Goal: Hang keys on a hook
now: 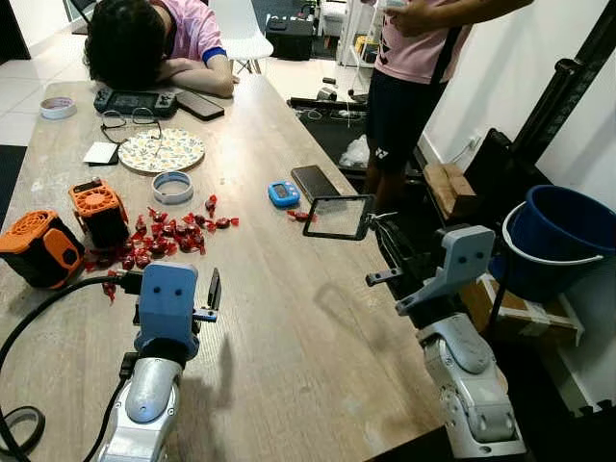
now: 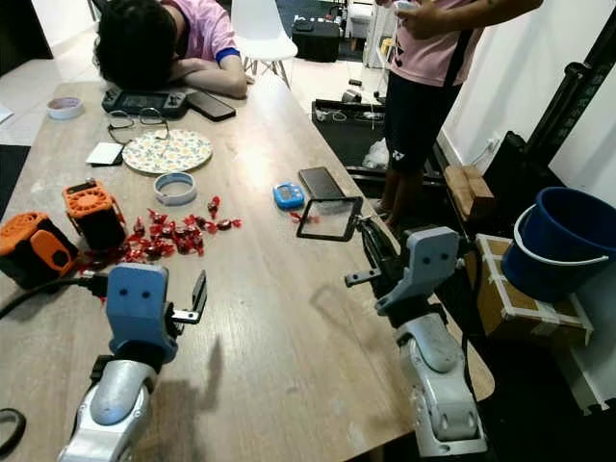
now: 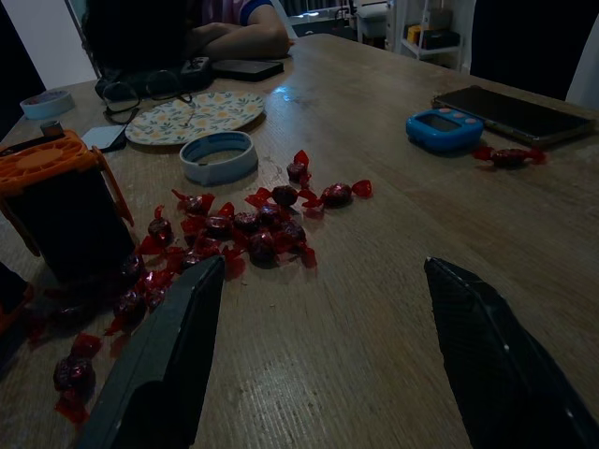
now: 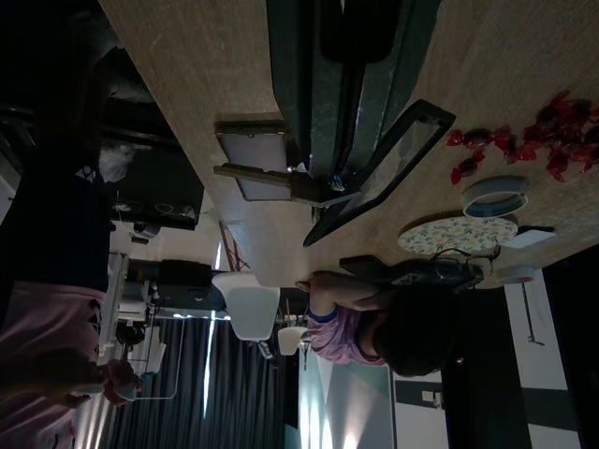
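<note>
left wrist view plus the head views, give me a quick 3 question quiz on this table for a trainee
1. True or false: the left gripper is open above the long wooden table.
2. What lies between the round floral plate and the scattered red-wrapped candies?
A. a pale blue-grey tape ring
B. a blue bucket
C. a pair of glasses
3. Fill in: the small blue timer lies beside a flat black ____.

Key: 1 true; 2 A; 3 phone.
</note>
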You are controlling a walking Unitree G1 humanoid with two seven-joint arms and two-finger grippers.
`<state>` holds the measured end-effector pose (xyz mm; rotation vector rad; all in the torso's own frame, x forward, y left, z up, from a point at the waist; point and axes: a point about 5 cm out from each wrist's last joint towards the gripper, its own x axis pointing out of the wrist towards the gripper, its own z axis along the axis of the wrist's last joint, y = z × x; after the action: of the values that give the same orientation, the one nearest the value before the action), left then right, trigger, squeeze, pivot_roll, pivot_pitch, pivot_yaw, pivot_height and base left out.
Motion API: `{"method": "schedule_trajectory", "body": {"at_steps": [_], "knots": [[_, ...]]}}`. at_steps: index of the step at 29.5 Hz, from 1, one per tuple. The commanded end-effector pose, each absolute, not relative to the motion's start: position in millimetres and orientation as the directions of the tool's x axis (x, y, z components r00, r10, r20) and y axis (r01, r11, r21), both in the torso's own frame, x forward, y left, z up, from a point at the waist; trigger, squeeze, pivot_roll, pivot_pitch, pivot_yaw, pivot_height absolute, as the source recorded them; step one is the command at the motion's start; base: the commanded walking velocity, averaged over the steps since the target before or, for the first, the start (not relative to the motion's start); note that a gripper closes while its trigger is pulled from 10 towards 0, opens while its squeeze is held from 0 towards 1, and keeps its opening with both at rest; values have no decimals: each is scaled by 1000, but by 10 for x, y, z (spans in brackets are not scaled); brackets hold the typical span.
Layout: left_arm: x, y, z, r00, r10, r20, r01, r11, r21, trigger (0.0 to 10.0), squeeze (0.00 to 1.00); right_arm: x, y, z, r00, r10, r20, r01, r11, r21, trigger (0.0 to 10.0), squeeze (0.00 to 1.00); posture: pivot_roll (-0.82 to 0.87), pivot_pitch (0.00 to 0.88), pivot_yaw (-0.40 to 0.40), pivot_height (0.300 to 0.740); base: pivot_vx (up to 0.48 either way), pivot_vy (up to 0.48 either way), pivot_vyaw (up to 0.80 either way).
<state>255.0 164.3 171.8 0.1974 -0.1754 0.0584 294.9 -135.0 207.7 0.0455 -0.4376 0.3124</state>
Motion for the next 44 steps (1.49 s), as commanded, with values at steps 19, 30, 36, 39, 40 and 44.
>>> {"method": "schedule_trajectory", "body": {"at_steps": [19, 30, 36, 39, 40, 44], "knots": [[2830, 1448, 1822, 967, -73, 244, 19, 976, 215, 10000, 0, 3045, -1448, 2054, 868, 260, 423, -258, 964, -62, 10000, 0, 76, 53, -25, 740, 0, 0, 0], [2864, 1407, 1790, 966, -109, 236, 55, 973, 225, 10000, 0, 3009, -1448, 1956, 880, 242, 410, -242, 969, -52, 10000, 0, 64, 51, -3, 740, 0, 0, 0], [2835, 1433, 1759, 968, -95, 232, 41, 973, 226, 10000, 0, 3016, -1411, 1931, 877, 269, 399, -265, 962, -66, 10000, 0, 86, 60, -24, 740, 0, 0, 0], [2818, 1451, 1750, 969, -86, 230, 33, 974, 226, 10000, 0, 3024, -1400, 1930, 876, 275, 396, -270, 960, -72, 10000, 0, 96, 65, -29, 740, 0, 0, 0], [2809, 1459, 1746, 970, -81, 229, 28, 974, 226, 10000, 0, 3032, -1391, 1928, 876, 280, 394, -274, 959, -74, 10000, 0, 101, 68, -31, 740, 0, 0, 0], [2788, 1484, 1738, 971, -70, 228, 16, 973, 229, 10000, 0, 3051, -1355, 1912, 876, 295, 382, -285, 955, -83, 10000, 0, 112, 75, -34, 740, 0, 0, 787]]}}
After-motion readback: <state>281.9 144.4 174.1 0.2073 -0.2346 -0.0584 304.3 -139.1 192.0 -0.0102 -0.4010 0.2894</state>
